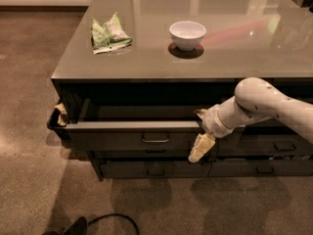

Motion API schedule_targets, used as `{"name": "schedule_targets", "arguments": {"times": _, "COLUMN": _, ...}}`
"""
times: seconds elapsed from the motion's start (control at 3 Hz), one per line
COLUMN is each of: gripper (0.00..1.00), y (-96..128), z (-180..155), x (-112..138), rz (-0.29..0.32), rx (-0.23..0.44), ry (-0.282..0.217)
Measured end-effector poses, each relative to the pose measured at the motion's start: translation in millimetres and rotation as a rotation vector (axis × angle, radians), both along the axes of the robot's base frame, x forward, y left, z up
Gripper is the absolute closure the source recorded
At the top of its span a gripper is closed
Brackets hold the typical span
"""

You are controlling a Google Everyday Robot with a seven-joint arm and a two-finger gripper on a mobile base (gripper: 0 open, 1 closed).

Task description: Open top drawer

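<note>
Grey countertop [234, 60], green snack bag [110, 33], white bowl [187, 35], end effector [201, 142] below its front edge

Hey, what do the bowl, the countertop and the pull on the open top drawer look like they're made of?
Bowl: likely glazed ceramic; white, smooth, glossy. Countertop: polished stone or glass-like laminate, unclear which; it mirrors ceiling lights. Pull on the top drawer: apparently brushed metal, with a dull sheen. The gripper hangs at the drawer front's right end.
</note>
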State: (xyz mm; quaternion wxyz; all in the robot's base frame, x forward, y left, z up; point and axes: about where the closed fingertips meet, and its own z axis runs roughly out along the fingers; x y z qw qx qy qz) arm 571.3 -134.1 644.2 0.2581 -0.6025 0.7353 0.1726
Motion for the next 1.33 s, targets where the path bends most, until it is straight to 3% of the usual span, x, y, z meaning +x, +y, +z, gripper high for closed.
{"name": "schedule_targets", "arguments": {"times": 0.33, "gripper": 0.0, "y": -9, "z": -3, "x": -21, "rz": -0.013, "rx": -0.013, "ry": 0.022}}
{"name": "schedule_targets", "arguments": {"times": 0.67, "gripper": 0.19, "y": -13, "z": 0, "x": -29, "rz": -0.016, "rx": -0.02, "ry": 0.032}}
{"name": "schedule_targets", "arguments": {"times": 1.33, "gripper": 0.65, "y": -19, "z": 1, "x": -38, "rz": -0.02, "rx": -0.028, "ry": 0.046}}
